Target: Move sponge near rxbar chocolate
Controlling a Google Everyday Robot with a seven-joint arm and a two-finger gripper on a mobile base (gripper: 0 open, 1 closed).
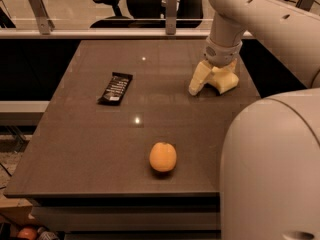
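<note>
The pale yellow sponge (228, 82) lies on the dark table (90, 149) at the far right. My gripper (214, 79) is down at the table, right at the sponge. One pale finger (198, 81) stands just left of the sponge with a small gap between them. The other finger is hidden behind the sponge, and the jaws look open. The rxbar chocolate (116, 88), a flat black bar with white lettering, lies far to the left of the sponge at about the same depth.
A round orange fruit (163, 157) sits near the table's front edge, in the middle. The robot's white body (272, 174) fills the lower right. A rail with posts and office chairs stand behind the table.
</note>
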